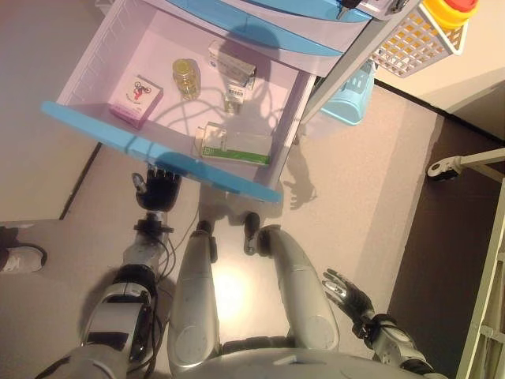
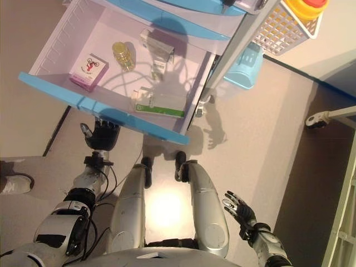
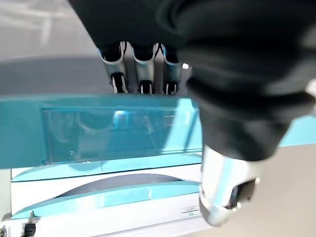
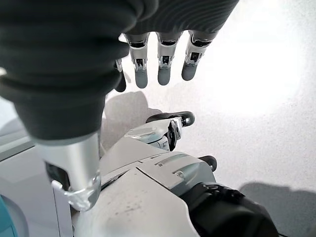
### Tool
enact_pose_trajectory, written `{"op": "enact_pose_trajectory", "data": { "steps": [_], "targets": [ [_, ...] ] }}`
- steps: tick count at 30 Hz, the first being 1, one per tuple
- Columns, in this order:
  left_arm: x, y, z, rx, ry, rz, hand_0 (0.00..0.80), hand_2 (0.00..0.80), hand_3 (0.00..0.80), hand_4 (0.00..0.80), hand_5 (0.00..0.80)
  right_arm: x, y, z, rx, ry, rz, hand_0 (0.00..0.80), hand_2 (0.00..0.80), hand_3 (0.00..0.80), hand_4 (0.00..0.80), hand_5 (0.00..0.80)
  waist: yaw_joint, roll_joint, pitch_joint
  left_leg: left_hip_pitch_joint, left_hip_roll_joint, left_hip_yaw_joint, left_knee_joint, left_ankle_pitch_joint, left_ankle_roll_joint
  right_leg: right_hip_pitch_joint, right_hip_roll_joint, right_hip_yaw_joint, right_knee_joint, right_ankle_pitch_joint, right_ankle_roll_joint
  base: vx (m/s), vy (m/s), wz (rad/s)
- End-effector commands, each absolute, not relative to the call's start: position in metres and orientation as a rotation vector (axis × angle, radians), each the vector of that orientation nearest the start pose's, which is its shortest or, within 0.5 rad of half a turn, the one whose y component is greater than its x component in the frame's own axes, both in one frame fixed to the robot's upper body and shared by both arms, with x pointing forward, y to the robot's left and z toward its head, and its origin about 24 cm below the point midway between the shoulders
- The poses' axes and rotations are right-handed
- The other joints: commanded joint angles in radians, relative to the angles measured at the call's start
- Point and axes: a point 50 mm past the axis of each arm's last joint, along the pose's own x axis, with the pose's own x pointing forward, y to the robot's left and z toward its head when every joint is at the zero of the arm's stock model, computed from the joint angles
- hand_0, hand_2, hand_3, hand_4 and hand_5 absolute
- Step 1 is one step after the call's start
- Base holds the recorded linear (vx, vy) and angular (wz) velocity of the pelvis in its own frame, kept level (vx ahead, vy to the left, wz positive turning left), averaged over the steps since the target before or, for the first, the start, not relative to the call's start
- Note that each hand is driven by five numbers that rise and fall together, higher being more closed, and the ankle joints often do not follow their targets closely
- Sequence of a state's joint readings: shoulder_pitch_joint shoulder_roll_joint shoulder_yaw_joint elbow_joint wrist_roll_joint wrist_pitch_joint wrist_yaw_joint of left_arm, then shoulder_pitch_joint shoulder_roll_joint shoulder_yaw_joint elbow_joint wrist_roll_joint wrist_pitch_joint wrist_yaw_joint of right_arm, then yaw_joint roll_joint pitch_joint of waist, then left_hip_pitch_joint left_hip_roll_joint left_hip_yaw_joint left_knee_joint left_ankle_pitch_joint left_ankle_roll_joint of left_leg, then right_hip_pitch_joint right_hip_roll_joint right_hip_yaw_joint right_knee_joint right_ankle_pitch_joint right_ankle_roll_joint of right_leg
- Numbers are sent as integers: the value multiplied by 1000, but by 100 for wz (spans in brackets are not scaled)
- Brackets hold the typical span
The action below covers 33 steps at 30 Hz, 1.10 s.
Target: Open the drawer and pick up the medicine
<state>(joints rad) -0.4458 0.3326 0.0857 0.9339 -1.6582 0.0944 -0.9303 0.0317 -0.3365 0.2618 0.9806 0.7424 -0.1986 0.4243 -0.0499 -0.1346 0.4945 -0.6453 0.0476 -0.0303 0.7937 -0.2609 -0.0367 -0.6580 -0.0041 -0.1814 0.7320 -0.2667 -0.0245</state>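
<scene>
Where beige floor (image 1: 371,181) spreads, open drawer (image 1: 158,146); left robot hand (image 1: 158,189) fingers under its front edge, right robot hand (image 1: 347,294) slack, empty.

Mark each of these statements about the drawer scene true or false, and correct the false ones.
1. The drawer is closed. False: it is pulled out, its contents in view.
2. A pink box lies in the drawer. True.
3. The right hand holds the small yellow bottle. False: it hangs open low by the robot's side, holding nothing; the bottle stands in the drawer.
4. The left hand is at the drawer's blue front. True: its fingers reach under the front edge.
5. A green and white box lies near the drawer's front. True.
</scene>
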Motion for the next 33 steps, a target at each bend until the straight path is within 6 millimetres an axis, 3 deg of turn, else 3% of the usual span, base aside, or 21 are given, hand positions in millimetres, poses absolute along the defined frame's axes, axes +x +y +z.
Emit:
{"op": "enact_pose_trajectory", "data": {
  "steps": [1, 11, 25, 33],
  "targets": [
    [222, 264, -86, -1465, 85, 395, 0, 0, 0, 0, 0, 138, -225, -124, 368, 725, 105, 0, 0, 0, 0, 0, -11, -43, -24, -45, -26, 51, 20, 18, 33, 29, 4, 41, -72, 133, 25, 0, 0, 0],
    [217, 263, -97, -1454, 353, 538, 0, 0, 0, 0, 0, 140, -227, -124, 354, 730, 112, 0, 0, 0, 0, 0, -15, -48, -33, -64, -27, 55, 32, 14, 37, 6, 0, 43, -62, 133, 27, 6, 33, 1],
    [231, 276, -84, -1393, 354, 535, 0, 0, 0, 0, 0, 145, -230, -120, 342, 715, 113, 0, 0, 0, 0, 0, -17, -68, -35, -79, -27, 44, 19, 13, 40, -19, 12, 54, -70, 149, 37, 1, 13, 5],
    [207, 286, -97, -1253, 374, 618, 0, 0, 0, 0, 0, 151, -249, -113, 241, 660, -90, 0, 0, 0, 0, 0, -15, -52, -41, -27, -30, 53, -51, 37, 23, 36, 7, 56, -133, 157, 37, -7, 0, 1]
  ]
}}
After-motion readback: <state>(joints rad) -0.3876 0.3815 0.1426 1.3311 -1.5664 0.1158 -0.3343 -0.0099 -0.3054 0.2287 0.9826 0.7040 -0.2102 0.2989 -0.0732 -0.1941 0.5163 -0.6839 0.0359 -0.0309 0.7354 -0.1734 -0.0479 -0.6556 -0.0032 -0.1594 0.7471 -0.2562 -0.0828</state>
